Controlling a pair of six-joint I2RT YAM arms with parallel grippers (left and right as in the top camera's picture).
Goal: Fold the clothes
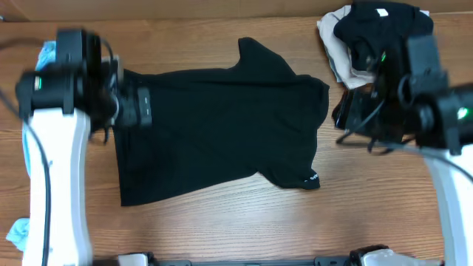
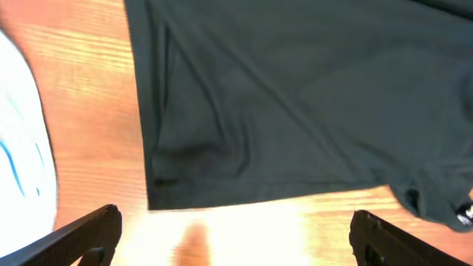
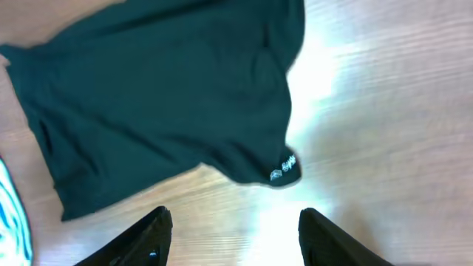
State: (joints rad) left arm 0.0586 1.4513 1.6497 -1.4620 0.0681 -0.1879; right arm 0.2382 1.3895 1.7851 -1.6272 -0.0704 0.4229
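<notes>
Fingers [image 2: 81,235] of the left hand [image 2: 236,240] are standing spread wide and holding nothing, hovering over bare worktop [image 1: 222,222] just short of a hem corner [image 2: 153,201] of the shirt [image 2: 310,96]. The right hand [image 3: 236,240] is only partly open and empty, hanging above the wood just beside the lower sleeve [image 3: 284,170], where a small pale logo is showing.

Seen from overhead, the shirt is lying spread flat across the middle of the worktop, hem toward the left arm and shoulders toward the right arm, with one sleeve pointing to the far edge and one to the near edge. A pile [image 1: 369,29] of other garments is sitting at the far right corner, and a pale blue cloth [image 1: 18,233] is lying at the left edge.

The shirt is looking thin, light and limp. It is likely to sag and drag instead of holding any shape, and a single pinch is likely to bunch it. Being dark and flat against the wood, it is offering little to catch except its edges. The best holds are probably the hem corner for the left hand and the sleeve or shoulder seam for the right, with both lifting together so the fabric is folding over evenly.
</notes>
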